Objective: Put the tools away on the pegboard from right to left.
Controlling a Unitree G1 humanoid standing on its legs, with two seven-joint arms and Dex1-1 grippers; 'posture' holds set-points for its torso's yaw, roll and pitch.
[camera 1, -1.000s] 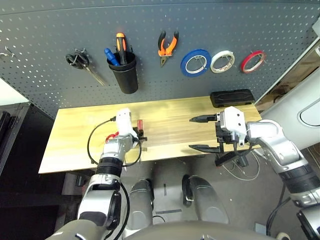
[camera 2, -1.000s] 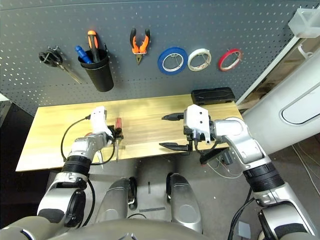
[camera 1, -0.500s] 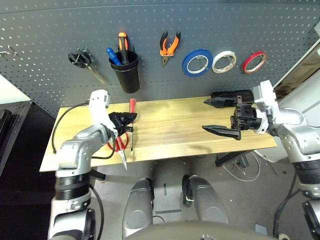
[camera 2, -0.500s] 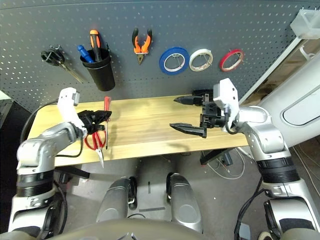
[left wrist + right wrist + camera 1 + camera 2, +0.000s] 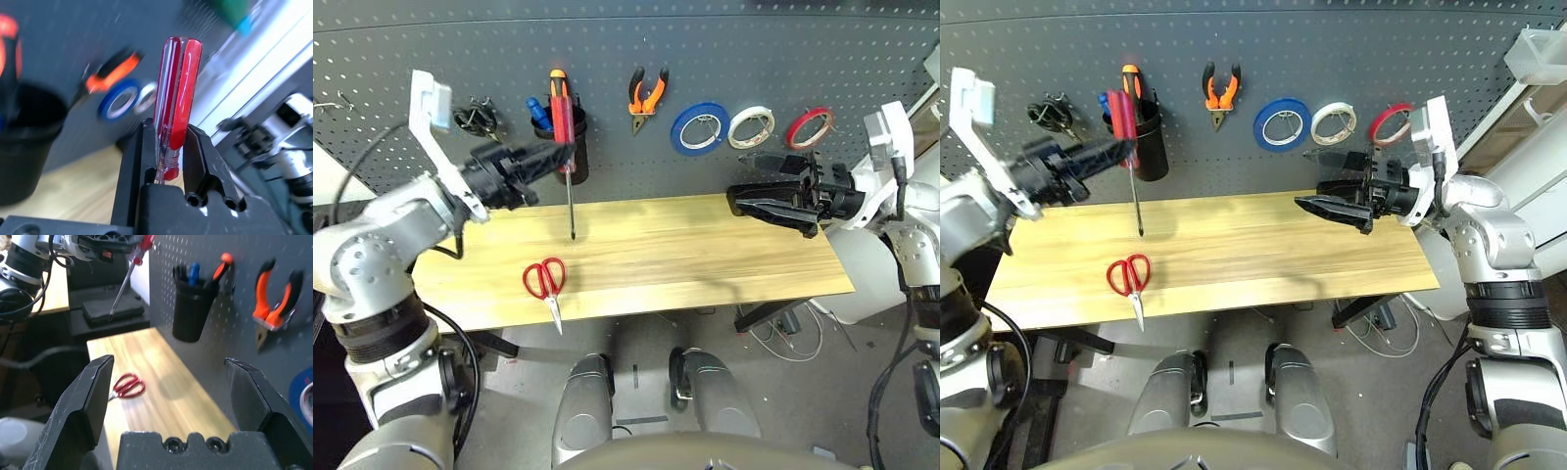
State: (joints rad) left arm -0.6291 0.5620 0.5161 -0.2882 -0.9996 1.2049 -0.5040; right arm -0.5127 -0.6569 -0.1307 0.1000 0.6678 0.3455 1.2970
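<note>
The pegboard [image 5: 724, 59] spans the whole upper half of the head views, with the wooden table [image 5: 705, 245] across the middle below it. On the board, from the right: the thin red tape ring [image 5: 808, 124], a white tape roll [image 5: 749, 123], a blue tape roll [image 5: 696, 127], the orange-and-black pliers [image 5: 643, 93], and a black cup [image 5: 1148, 147].

At left of centre the left gripper [image 5: 548, 160] is raised in front of the cup, its jaws pinching the red-handled screwdriver [image 5: 564, 117], shaft hanging down over the table. The left wrist view shows what the head views cannot: both fingers [image 5: 132, 171] pressed against the handle's lower end.

At right the right gripper [image 5: 773, 191] points toward picture left, jaws spread wide and empty, as the right wrist view confirms.

The red-handled scissors [image 5: 545, 281] lie on the table, lower left of centre.
</note>
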